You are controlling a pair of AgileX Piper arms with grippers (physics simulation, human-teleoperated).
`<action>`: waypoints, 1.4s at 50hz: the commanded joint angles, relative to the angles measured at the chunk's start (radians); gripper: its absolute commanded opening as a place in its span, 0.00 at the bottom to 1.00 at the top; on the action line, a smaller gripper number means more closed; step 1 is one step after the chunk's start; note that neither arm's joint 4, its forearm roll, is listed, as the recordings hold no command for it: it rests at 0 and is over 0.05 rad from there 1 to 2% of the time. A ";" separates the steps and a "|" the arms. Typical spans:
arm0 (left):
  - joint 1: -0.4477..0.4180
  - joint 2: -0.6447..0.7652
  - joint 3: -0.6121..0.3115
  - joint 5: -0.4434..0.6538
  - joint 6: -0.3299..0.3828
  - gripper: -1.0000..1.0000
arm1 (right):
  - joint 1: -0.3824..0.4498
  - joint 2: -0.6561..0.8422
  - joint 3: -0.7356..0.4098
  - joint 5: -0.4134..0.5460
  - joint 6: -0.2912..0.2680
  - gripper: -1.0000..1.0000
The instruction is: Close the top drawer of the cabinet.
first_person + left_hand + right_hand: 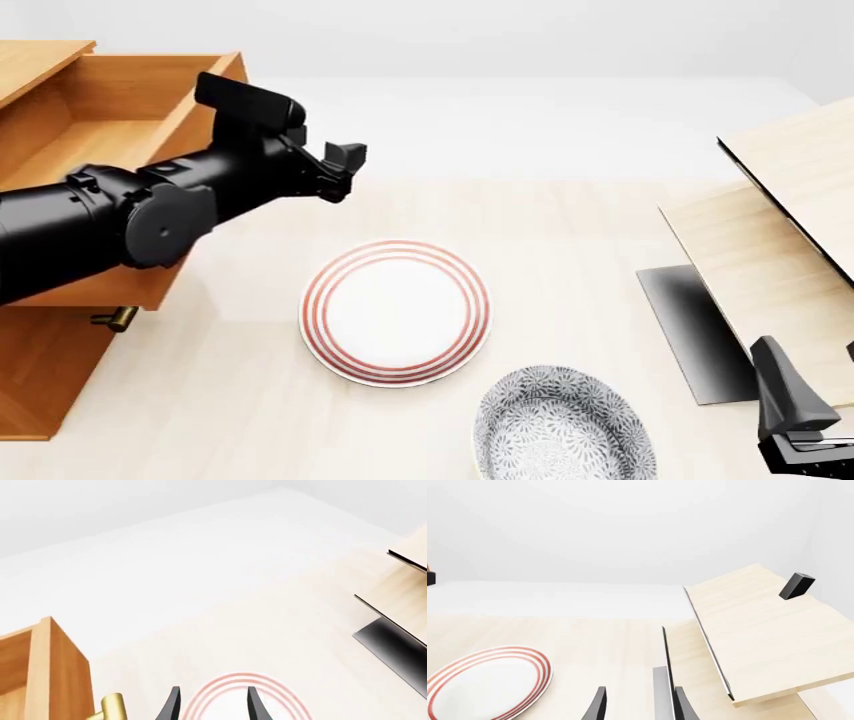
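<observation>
One drawer, the top drawer (114, 130), is hanging open at the desk's left; left tool (340, 170), fingers parted and empty, is hovering beside its front, needing a square, steady push.

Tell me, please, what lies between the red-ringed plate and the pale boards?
Bare tabletop and a dark grey panel separate the plate from the boards, seen in the front view.
</observation>
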 commanded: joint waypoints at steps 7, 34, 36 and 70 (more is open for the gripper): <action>0.038 -0.012 0.011 0.003 0.003 1.00 | 0.000 0.000 0.000 0.000 0.000 1.00; 0.112 -0.022 0.015 0.008 0.003 1.00 | 0.000 0.000 0.000 0.000 0.000 1.00; 0.117 -0.028 0.015 0.013 0.005 1.00 | 0.000 0.000 0.000 0.000 0.000 1.00; 0.198 -0.073 0.036 0.029 0.003 1.00 | 0.000 0.000 0.000 0.000 0.000 1.00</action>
